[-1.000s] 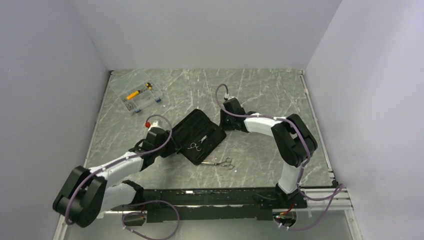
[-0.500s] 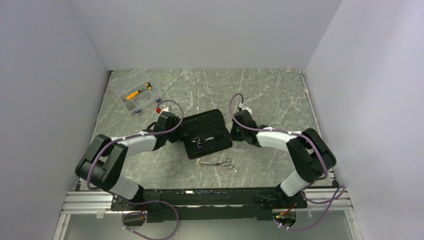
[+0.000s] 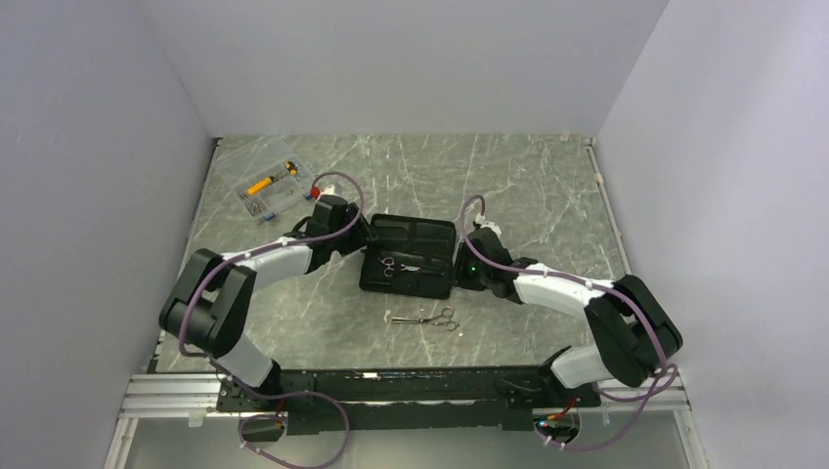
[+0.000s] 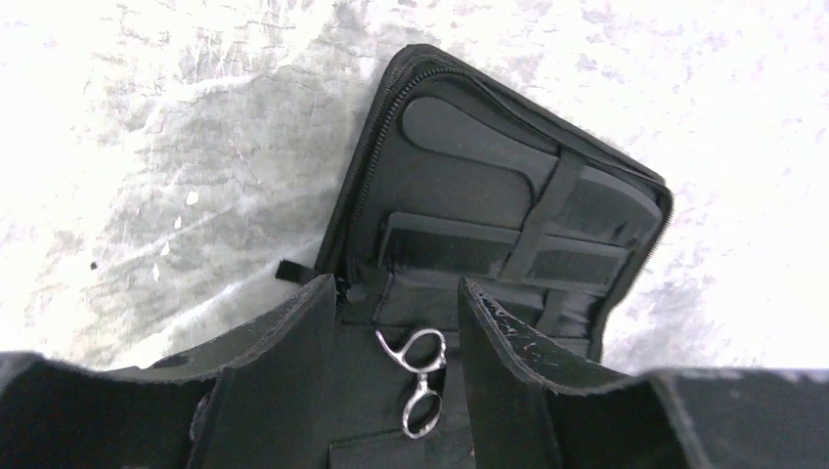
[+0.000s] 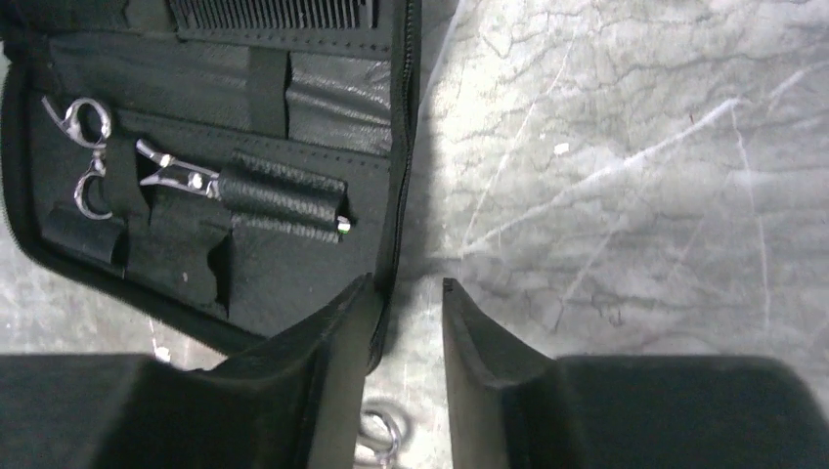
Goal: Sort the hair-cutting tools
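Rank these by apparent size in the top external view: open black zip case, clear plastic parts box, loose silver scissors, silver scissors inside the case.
1. open black zip case
2. clear plastic parts box
3. loose silver scissors
4. silver scissors inside the case; partly tucked away, so their place is unsure.

The grey marbled table [image 3: 528, 186] bears an open black zip case [image 3: 415, 234]. Silver scissors [image 3: 430, 318] lie just in front of it. A clear plastic box [image 3: 269, 188] sits at the far left.
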Action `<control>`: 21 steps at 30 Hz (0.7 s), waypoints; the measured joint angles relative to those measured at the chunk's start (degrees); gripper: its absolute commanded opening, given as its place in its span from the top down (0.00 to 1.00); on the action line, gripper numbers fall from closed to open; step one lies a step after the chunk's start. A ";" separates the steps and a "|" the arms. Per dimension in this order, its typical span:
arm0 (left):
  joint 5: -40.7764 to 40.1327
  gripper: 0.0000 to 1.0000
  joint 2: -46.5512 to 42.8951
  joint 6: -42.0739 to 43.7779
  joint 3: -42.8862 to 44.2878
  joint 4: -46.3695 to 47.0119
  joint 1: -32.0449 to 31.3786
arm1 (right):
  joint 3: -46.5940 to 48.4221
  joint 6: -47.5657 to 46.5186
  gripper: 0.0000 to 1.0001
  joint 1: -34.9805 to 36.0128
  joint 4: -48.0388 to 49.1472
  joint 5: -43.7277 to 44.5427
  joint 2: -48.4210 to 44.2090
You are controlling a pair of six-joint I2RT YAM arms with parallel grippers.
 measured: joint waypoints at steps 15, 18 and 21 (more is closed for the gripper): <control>-2.12 0.45 -28.98 -0.42 -18.18 -5.99 -0.46 | 2.84 -4.94 0.60 8.17 -12.31 -0.07 -12.09; -1.84 0.46 -35.39 -0.48 -23.10 -7.96 -0.79 | 1.95 -4.59 0.60 10.10 -12.90 -0.09 -12.09; -1.42 0.46 -39.32 -0.46 -25.66 -9.14 -1.64 | 0.04 -3.30 0.60 10.62 -13.22 -0.09 -11.89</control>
